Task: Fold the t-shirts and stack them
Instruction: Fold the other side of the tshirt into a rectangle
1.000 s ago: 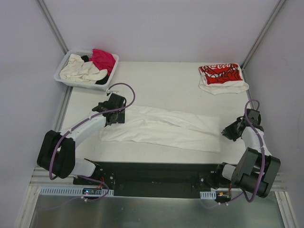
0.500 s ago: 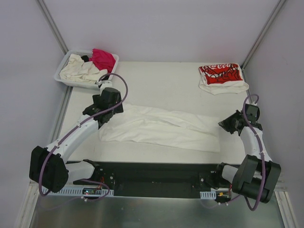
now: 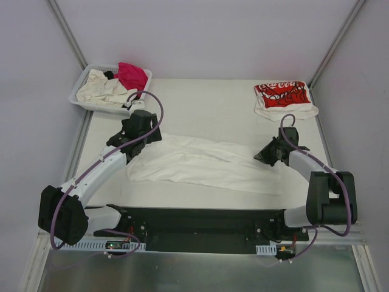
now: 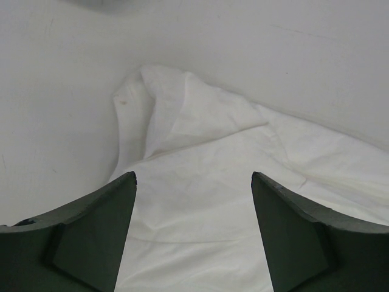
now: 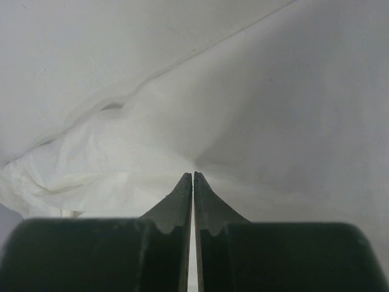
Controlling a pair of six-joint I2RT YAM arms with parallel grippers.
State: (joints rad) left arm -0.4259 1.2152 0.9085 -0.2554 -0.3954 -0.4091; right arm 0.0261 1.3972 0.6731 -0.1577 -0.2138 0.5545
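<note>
A large plain white t-shirt (image 3: 206, 164) lies spread lengthwise across the table's near half, creased along its middle. My left gripper (image 3: 141, 139) hovers open over its left end; in the left wrist view the folded-over corner of that white t-shirt (image 4: 200, 134) shows between the spread fingers of the left gripper (image 4: 193, 176). My right gripper (image 3: 261, 157) rests on the shirt's upper right part. Seen from the right wrist, the right gripper (image 5: 193, 174) has its jaws pressed together, and the white cloth (image 5: 121, 152) puckers at the tips. A folded white t-shirt with red print (image 3: 282, 97) lies at the back right.
A white slotted basket (image 3: 76, 92) at the back left corner holds a cream shirt (image 3: 103, 88), a magenta one (image 3: 132, 74) and some black cloth (image 3: 130, 103). Booth walls and metal rails enclose the table at the back, left and right.
My right arm swung left from the table's right edge onto the shirt's right end and its jaws closed. The left arm stretched out toward the back over the shirt's left end.
</note>
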